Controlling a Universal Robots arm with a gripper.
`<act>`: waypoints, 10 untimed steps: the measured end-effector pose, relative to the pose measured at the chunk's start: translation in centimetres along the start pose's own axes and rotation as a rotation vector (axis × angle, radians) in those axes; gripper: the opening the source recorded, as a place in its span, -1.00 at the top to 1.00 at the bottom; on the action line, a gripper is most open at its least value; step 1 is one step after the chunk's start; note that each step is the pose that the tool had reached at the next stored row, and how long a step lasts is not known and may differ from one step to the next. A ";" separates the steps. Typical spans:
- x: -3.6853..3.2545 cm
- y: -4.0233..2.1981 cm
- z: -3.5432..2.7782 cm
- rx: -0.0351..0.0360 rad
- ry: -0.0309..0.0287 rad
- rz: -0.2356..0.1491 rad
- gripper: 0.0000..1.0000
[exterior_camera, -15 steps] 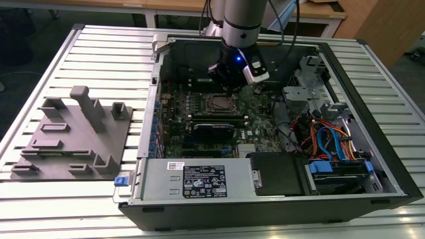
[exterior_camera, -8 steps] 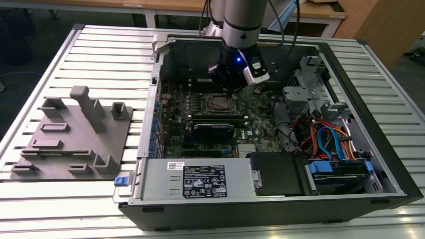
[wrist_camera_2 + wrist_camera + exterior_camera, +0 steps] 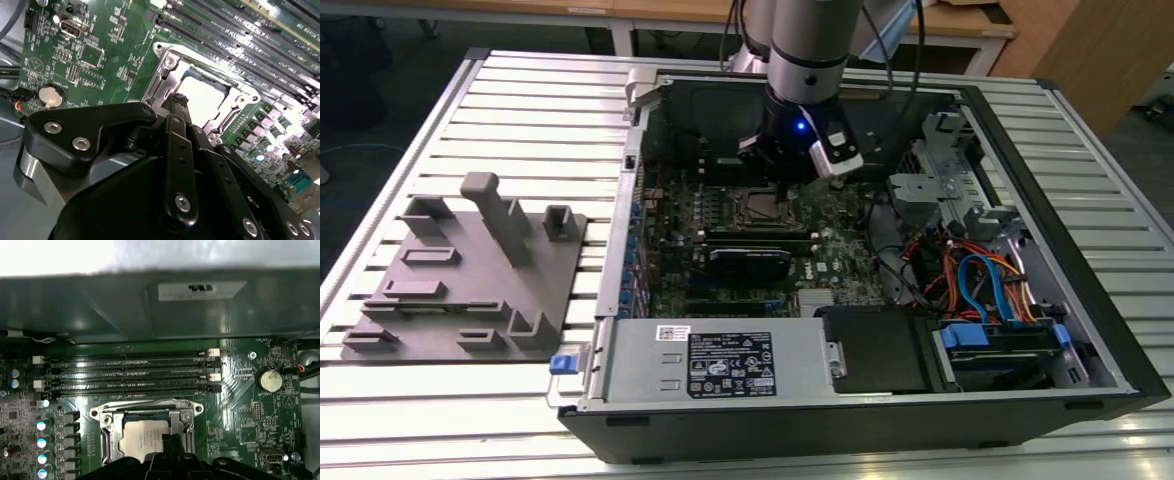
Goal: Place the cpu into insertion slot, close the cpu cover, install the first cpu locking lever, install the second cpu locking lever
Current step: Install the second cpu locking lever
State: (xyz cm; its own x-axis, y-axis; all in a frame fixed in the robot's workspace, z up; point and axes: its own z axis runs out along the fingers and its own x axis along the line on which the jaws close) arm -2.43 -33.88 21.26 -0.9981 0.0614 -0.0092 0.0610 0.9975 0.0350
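Note:
The cpu point(image 3: 139, 437) point(image 3: 205, 97) lies in the insertion slot point(image 3: 758, 207), its pale metal top showing through the square cut-out. The silvery cpu cover point(image 3: 145, 413) point(image 3: 162, 75) lies flat around it. My gripper point(image 3: 781, 183) hangs just above the slot inside the open computer case. In both wrist views its black fingers come together in one narrow tip point(image 3: 180, 100) point(image 3: 172, 441) at the edge of the cpu, holding nothing. I cannot tell how the locking levers stand.
Long black memory slots point(image 3: 130, 372) run beside the socket, with a coin battery point(image 3: 270, 380) point(image 3: 51, 96) nearby. The case wall point(image 3: 150, 305) rises behind them. A grey fixture point(image 3: 467, 270) sits on the exterior view's left, and a power supply point(image 3: 720, 360) and cables point(image 3: 974, 280) fill the case's near side.

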 end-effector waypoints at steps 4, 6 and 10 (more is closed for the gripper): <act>-0.01 -0.15 0.00 0.0000 0.0001 0.000 0.80; -0.01 -0.17 -0.04 0.0002 0.0002 0.000 0.80; 0.01 -0.16 -0.41 0.0000 0.0001 0.000 0.80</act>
State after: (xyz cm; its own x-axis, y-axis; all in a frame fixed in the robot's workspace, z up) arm -2.45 -34.05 21.66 -0.9981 0.0613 -0.0091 0.0609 0.9975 0.0349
